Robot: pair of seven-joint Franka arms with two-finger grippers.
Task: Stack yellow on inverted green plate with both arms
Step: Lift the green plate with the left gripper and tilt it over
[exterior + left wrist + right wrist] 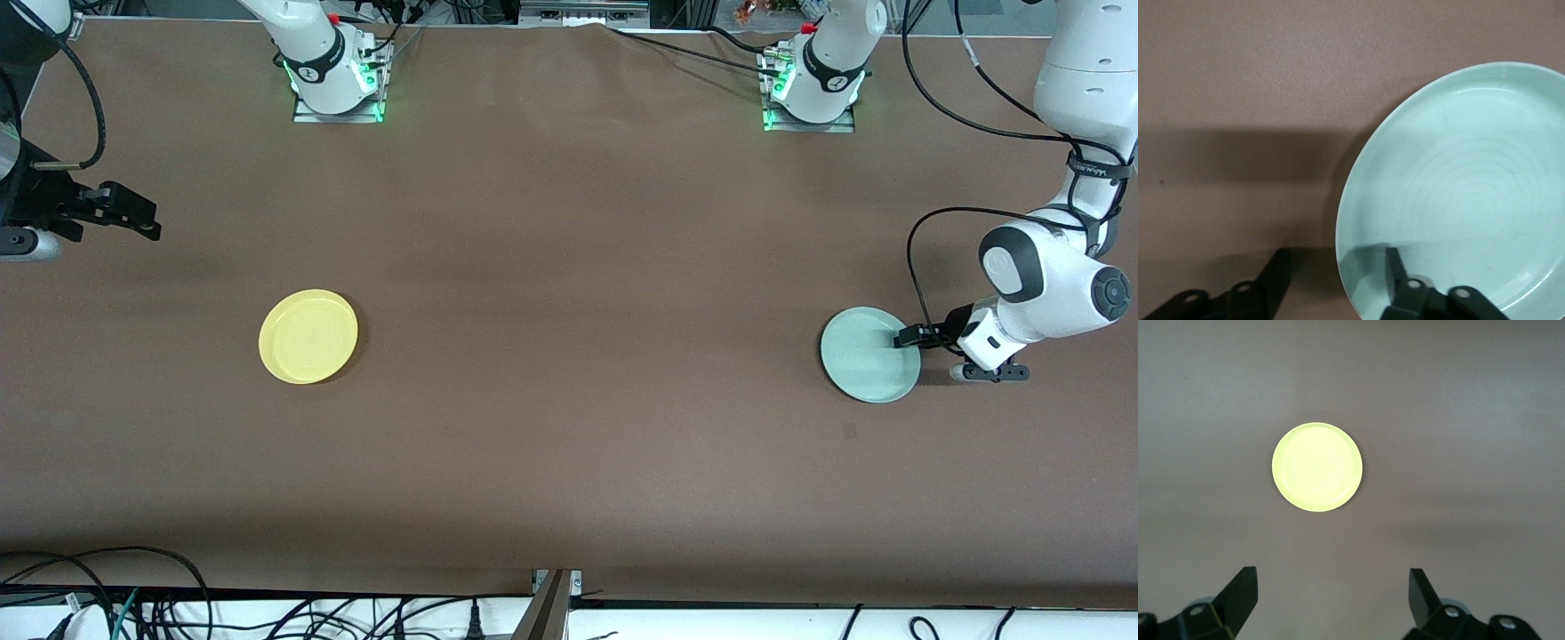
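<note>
Brown surface (569, 267) fills the front view, with two plates lying far apart on it.

Right arm comes in at the edge of the front view, mostly cut off; only its dark wrist and right claw (133, 213) show, up in the air over the right arm's end of the surface. In its wrist view the two fingers (1238, 593) stand wide apart with nothing between them, and their bases are cut off by the picture's edge. This arm waits.

Yellow plate (308, 336) lies rim up on the surface, toward the right arm's end, well apart from the right claw and nearer to the front camera than the claw's shadowed spot.

Green plate (869, 354) lies toward the left arm's end, hollow side up, faint rings showing in its floor. The left wrist view cuts off part of its rim.

Left claw (909, 337) is low at the plate's edge. One finger (1395, 270) reaches inside over the rim, the other sits outside it, so the rim lies between them. The fingers are partly closed; they do not yet pinch the rim.
</note>
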